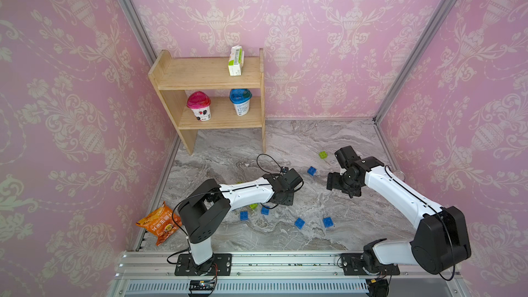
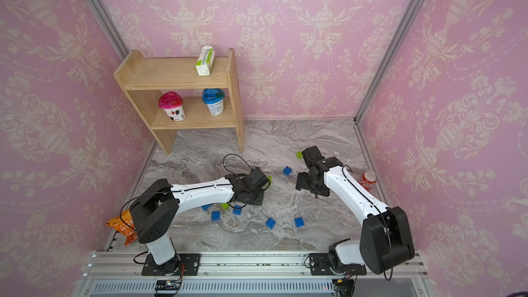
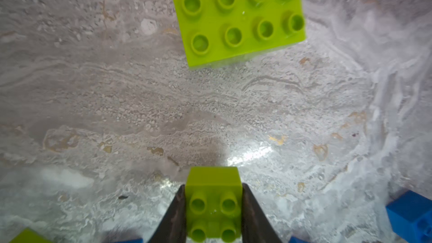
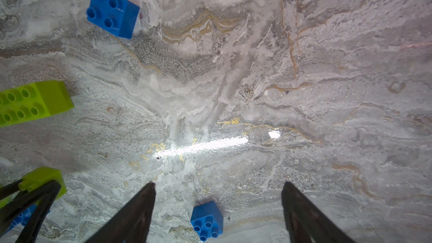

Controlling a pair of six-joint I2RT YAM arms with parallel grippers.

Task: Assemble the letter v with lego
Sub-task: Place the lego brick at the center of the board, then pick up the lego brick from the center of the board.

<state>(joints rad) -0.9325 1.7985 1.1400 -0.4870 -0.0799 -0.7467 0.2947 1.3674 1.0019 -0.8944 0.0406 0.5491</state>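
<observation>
On the desk (image 1: pixel 285 144) an 8-stud green brick (image 3: pixel 238 19) is laid flat. Near it, a 4-stud green brick (image 3: pixel 214 206) is pinched by the left gripper (image 3: pixel 213 185). Farther from it, the right gripper (image 4: pixel 219 183) is held spread above a blue brick (image 4: pixel 207 220).

Carton (image 1: pixel 236 61) on shelf (image 1: pixel 197 73); lego (image 1: pixel 299 222) on table (image 1: pixel 285 144)

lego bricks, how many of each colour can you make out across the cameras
blue lego: 6, one half under the left arm
loose lime-green lego: 4
held lime-green lego, in the left fingers: 1
total: 11 that show
</observation>
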